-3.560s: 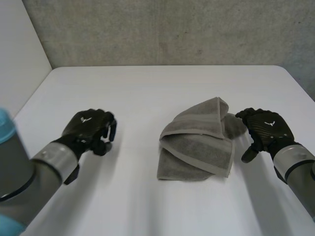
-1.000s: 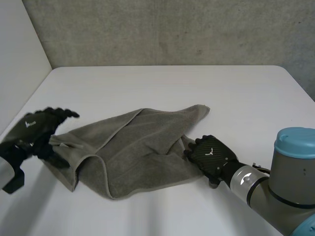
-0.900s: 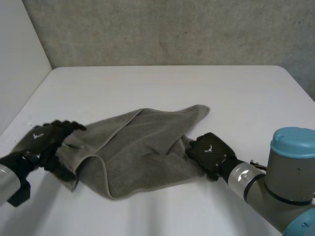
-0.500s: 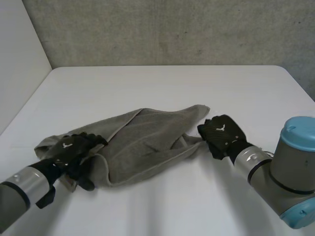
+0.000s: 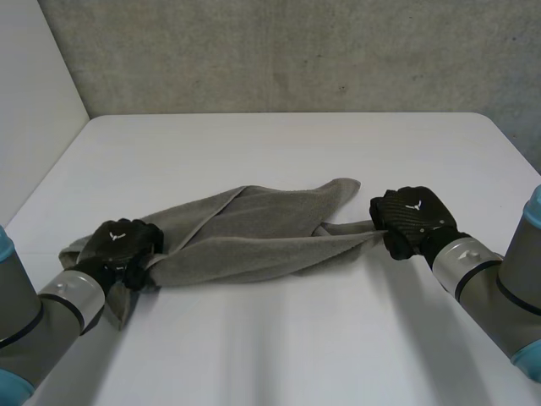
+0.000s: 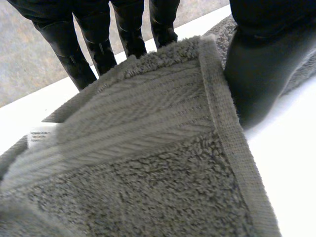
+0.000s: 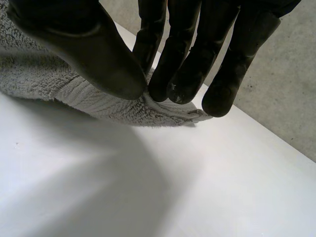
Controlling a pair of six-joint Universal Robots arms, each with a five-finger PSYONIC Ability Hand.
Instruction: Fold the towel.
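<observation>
Grey looped-pile terry towel, flat woven hem, white label unreadable, bunched lengthwise on the white surface; left hand and right hand each pinch an end.

towel on table, left robot hand at its left end, right robot hand opposite

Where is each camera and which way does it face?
Head view: behind, between the arms, down at the table; both arms, left robot hand and right robot hand at the towel's ends.
Left wrist view: on that wrist, along the palm; fingers and thumb pinching towel.
Right wrist view: likewise; fingers pinching a corner.
All share towel.
</observation>
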